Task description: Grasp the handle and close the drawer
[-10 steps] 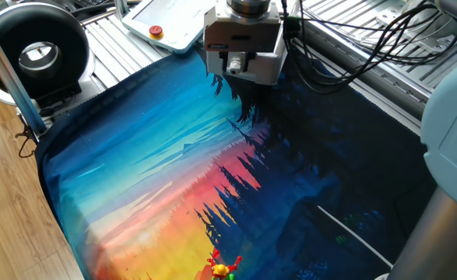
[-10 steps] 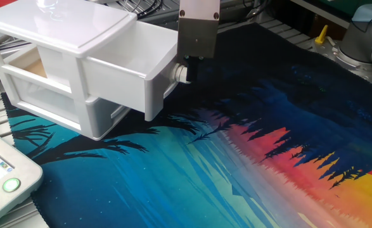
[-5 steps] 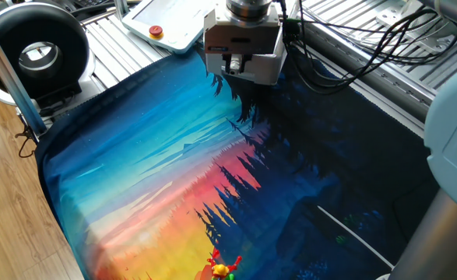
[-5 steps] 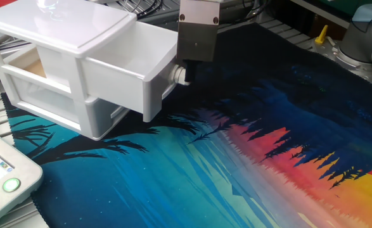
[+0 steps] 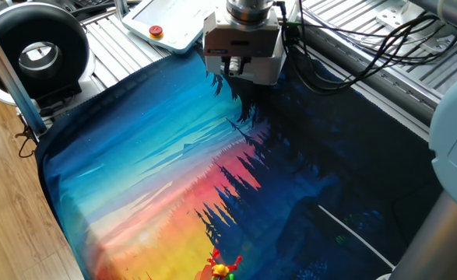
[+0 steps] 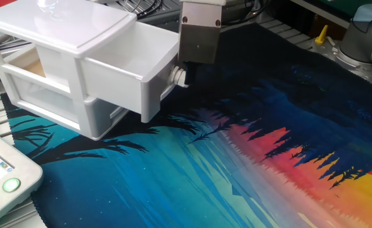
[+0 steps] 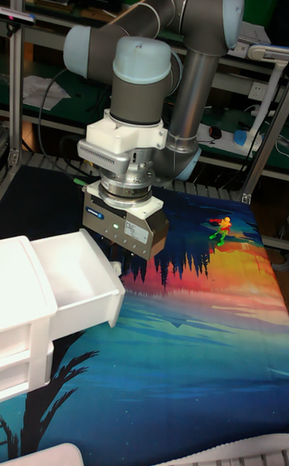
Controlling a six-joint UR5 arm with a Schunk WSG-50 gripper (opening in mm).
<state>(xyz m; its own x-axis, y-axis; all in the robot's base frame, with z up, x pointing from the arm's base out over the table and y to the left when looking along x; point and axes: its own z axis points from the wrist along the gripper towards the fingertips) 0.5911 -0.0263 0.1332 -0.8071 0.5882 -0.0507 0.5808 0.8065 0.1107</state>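
A table covered by a printed mat [image 6: 236, 164], teal and blue shading to orange and yellow with dark tree silhouettes, fills all three views. We see the white cabinet [image 6: 59, 44] at one end of the mat, its upper drawer [image 6: 132, 69] pulled out and open at the top. The gripper [image 6: 184, 75] hangs vertically just in front of the drawer face, at the small white handle [image 6: 177, 76]. Its fingertips appear to sit at the handle, but we cannot tell how wide they stand or whether they clamp it. A white panel [image 5: 174, 23] with a red button [image 5: 156, 32] lies behind the arm. Compared with one second earlier, the gripper and the drawer front sit slightly farther out from the cabinet.
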